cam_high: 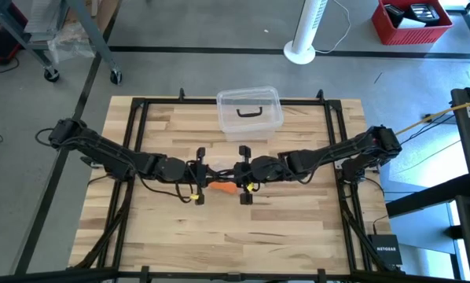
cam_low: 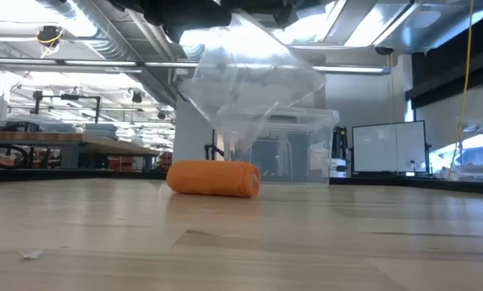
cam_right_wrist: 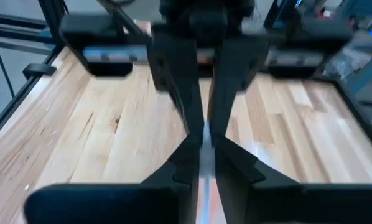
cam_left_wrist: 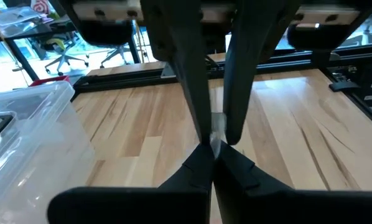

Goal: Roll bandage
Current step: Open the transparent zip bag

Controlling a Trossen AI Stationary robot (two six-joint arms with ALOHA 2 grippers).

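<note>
1. Nearest the low camera we see bare wooden bench [cam_low: 249, 242], with a tiny scrap lying on it at the near left.
2. Beyond that open stretch the bandage [cam_low: 215, 178] lies on its side as a rolled orange cylinder, resting on the bench near its middle.
3. From above, the bandage [cam_high: 225, 187] shows as a small orange spot just in front of the point where the two arms meet.
4. A clear plastic wrapper [cam_low: 249, 85] hangs in the air above the roll, apart from it, and its top runs up out of the low view.
5. The left end effector [cam_high: 203, 170] has its fingers [cam_left_wrist: 195, 81] pressed together on an edge of the clear wrapper [cam_left_wrist: 217, 127].
6. The right end effector [cam_high: 241, 167] faces it across a short gap; its fingers [cam_right_wrist: 176, 81] stand nearly together with a thin clear sheet between them, and we cannot tell whether they already pinch it.
7. A clear plastic box [cam_high: 249, 112] with a black handle sits at the bench's far edge, behind both end effectors and well apart from the bandage.
8. A black frame [cam_high: 133, 126] runs along the far edge and both sides of the bench.
9. The near half of the bench lies open, as does the wood on either side of the roll.
</note>
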